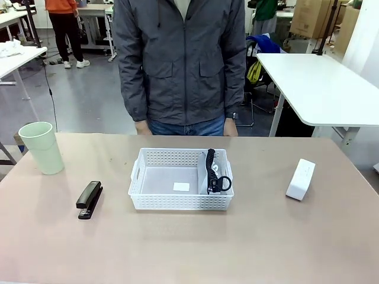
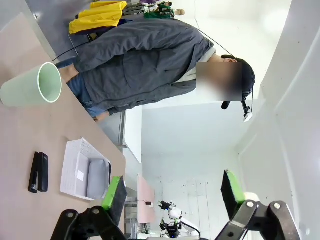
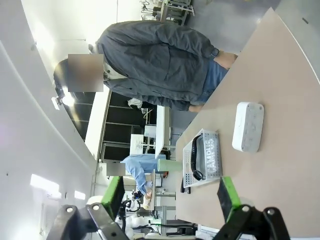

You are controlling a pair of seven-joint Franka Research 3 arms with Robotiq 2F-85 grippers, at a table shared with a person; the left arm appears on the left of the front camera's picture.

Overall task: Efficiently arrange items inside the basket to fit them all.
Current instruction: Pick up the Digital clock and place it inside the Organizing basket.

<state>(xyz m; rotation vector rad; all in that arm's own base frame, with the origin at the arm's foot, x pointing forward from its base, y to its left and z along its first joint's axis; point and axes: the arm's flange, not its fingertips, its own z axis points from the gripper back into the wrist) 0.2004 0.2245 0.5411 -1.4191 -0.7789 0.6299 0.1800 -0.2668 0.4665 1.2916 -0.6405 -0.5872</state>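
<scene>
Beige table point(image 1: 189, 254) — cup point(image 1: 41, 148), stapler point(image 1: 89, 200), basket point(image 1: 180, 201), white box point(image 1: 301, 179).

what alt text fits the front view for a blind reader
A white lattice basket sits centre on a table, holding a grey pouch on edge at its right end. Outside it: black stapler and pale green cup at left, white box at right; a person stands behind.
</scene>
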